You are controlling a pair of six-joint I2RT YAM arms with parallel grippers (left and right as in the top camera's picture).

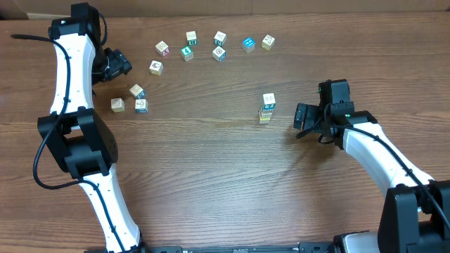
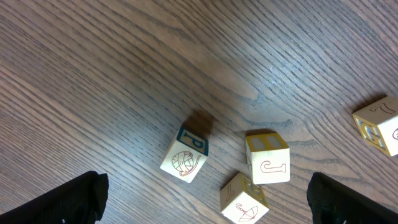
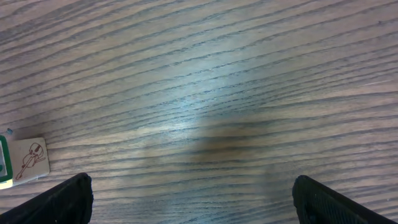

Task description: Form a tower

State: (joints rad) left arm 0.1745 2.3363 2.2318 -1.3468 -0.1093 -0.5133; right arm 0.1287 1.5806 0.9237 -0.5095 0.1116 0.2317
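The tower (image 1: 267,109) stands right of the table's middle, a slim column with a white-faced cube on top and a yellow-green cube at its base. My right gripper (image 1: 302,117) sits just to the right of it, open and apart from it. In the right wrist view the gripper (image 3: 196,210) holds nothing between its fingers, and a white cube face with a violin drawing (image 3: 26,160) shows at the left edge. My left gripper (image 1: 118,66) hovers open at the far left. In its own view the left gripper (image 2: 205,213) is over three loose cubes (image 2: 185,156).
Several single picture cubes (image 1: 219,45) lie in an arc along the back of the table. Three more cubes (image 1: 137,91) cluster near the left arm. Another cube (image 2: 379,124) sits at the right edge of the left wrist view.
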